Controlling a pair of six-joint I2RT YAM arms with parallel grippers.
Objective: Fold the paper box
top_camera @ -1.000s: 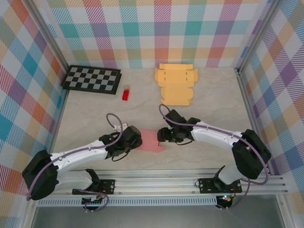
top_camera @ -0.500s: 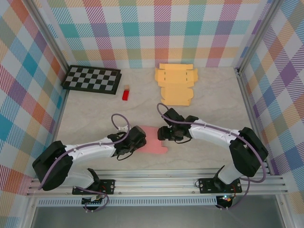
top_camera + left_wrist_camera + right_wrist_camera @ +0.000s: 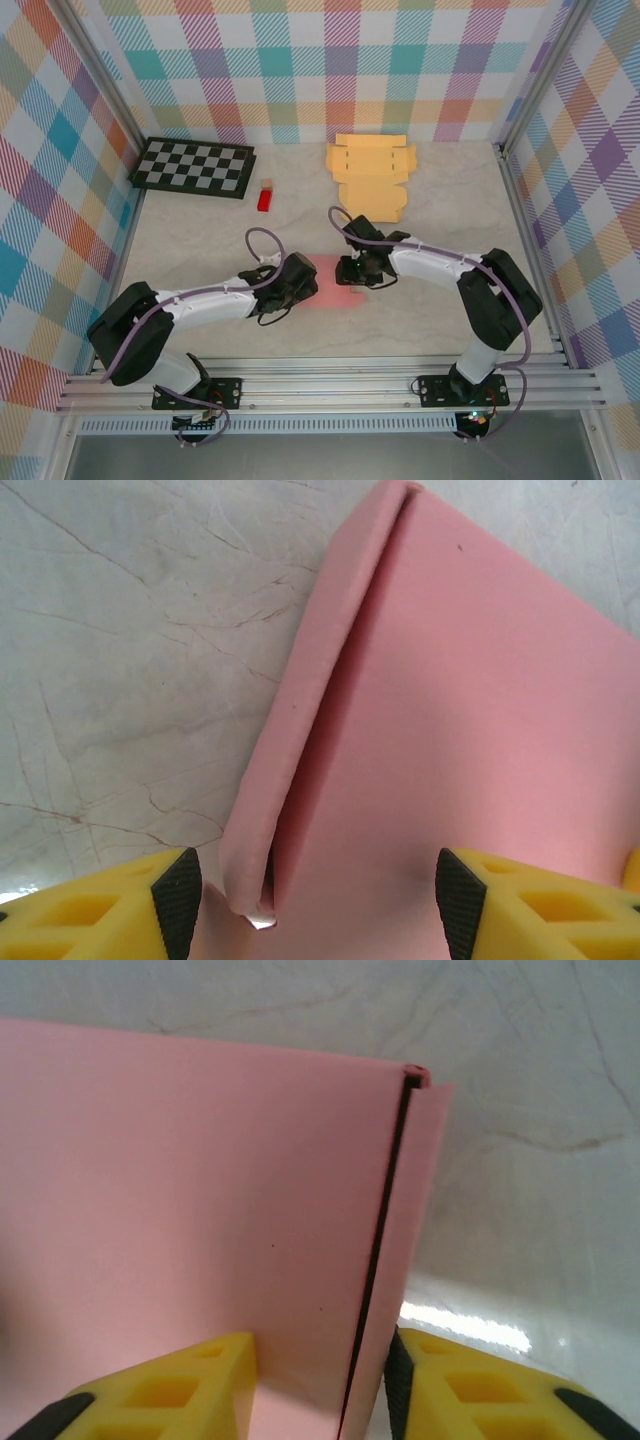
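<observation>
The pink paper box (image 3: 330,290) is lying mostly flat on the table (image 3: 450,220), about the middle and a bit closer to the near edge, right between the two pincers. One pink box only.

Left arm is stretched out low from the near-left corner, forearm running diagonally toward the centre, with the left pincer (image 3: 308,283) down at the box's left side. On the left wrist cam its jaws are spread wide over the pink panel. One black pad (image 3: 178,905) sits just outside a flap that's folded up along the left edge, and the other is over the flat part. So it's released, not squeezing anything as far as I can see.

Right arm has its elbow pushed out toward the right edge and the forearm comes back in to the centre, right pincer (image 3: 347,276) at the box's right side. Its fingers (image 3: 470,1390) sit either side of the folded seam on that edge, fairly close together, but honestly I can't tell if it's actually clamped on.

Further out: a pile of flat yellow box blanks (image 3: 370,178) at the far edge (can't count the layers), one small red block (image 3: 265,197), and one checkerboard (image 3: 193,167) in the far-left corner.
</observation>
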